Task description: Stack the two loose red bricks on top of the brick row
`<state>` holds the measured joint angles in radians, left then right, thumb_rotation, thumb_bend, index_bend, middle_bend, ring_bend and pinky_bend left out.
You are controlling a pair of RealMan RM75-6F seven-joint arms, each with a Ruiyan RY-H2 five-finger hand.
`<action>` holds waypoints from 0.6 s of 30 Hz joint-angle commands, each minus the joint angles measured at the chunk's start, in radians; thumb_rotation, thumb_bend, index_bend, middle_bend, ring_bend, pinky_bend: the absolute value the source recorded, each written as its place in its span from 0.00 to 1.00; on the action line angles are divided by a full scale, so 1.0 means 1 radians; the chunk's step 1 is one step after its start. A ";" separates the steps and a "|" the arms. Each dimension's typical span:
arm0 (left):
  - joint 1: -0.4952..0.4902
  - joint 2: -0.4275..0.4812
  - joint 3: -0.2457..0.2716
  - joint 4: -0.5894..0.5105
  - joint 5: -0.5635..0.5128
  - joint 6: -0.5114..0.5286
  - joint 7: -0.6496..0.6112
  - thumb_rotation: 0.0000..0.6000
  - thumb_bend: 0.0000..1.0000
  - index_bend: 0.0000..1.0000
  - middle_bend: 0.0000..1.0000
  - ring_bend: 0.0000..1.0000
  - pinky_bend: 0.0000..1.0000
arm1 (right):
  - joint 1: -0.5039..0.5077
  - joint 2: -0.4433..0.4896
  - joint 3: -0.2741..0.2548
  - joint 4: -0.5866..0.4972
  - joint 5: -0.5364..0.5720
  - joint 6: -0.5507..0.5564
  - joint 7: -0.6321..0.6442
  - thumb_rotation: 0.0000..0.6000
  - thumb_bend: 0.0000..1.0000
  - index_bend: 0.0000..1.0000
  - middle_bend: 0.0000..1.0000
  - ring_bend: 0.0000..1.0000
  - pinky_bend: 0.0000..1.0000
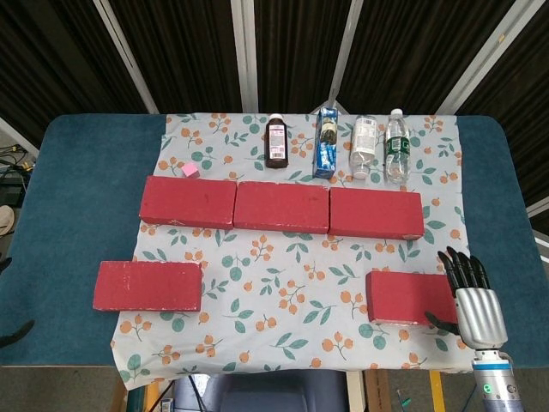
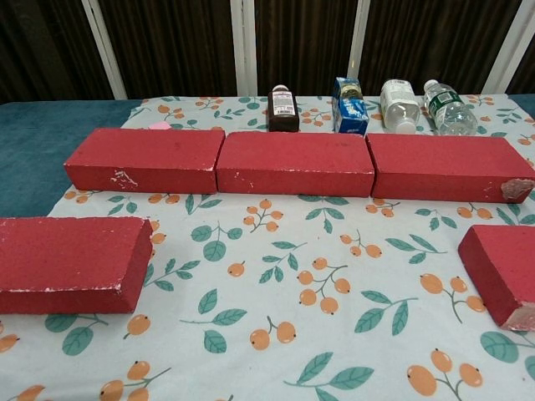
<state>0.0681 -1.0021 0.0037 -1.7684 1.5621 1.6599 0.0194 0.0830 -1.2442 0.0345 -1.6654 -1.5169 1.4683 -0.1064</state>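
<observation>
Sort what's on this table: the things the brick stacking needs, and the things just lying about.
Needed: brick row of three red bricks; loose left brick; loose right brick; right hand, beside the right brick.

Lying about: brown medicine bottle; blue carton; two clear bottles; small pink block; floral cloth.

two loose red bricks, brick row
</observation>
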 commanded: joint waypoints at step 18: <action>0.000 0.003 -0.014 0.013 -0.011 0.000 -0.031 1.00 0.00 0.11 0.05 0.00 0.14 | 0.065 0.186 -0.028 -0.419 0.339 -0.212 -0.428 1.00 0.15 0.00 0.00 0.00 0.00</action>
<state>0.0683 -0.9993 -0.0103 -1.7557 1.5510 1.6600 -0.0118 0.1105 -1.0857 -0.0035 -2.0162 -1.2613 1.3052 -0.4479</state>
